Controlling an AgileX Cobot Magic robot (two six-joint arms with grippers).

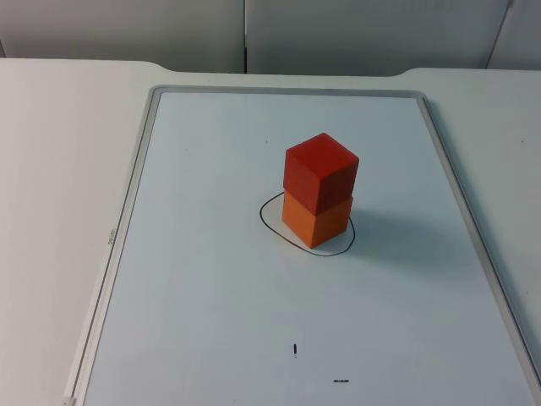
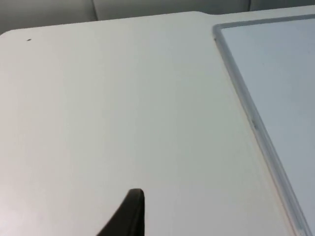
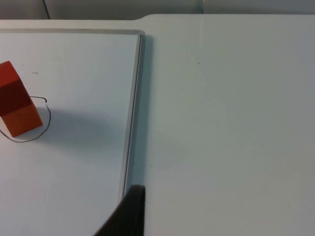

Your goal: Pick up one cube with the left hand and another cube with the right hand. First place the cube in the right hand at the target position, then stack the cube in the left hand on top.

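I see the red cube (image 1: 321,172) sitting squarely on top of the orange cube (image 1: 316,220), both upright, the pair standing inside the hand-drawn black outline (image 1: 269,222) near the middle of the whiteboard with the grey metal frame (image 1: 127,220). The outline shows around the orange cube's base on its near and left sides. In the right wrist view the stack appears again, red cube (image 3: 10,88) over orange cube (image 3: 22,120), with the drawn loop (image 3: 47,118) curving round its foot.

Nothing touches the stack. The left gripper (image 2: 129,214) hangs over bare white table (image 2: 123,108), outside the whiteboard's frame (image 2: 256,128); I cannot tell how its fingers are set. The right gripper (image 3: 127,212) sits just over the frame's edge (image 3: 133,113) on the other side, well apart from the cubes; its finger setting I cannot tell either.

Two small black marks (image 1: 295,348) lie on the board's near part.
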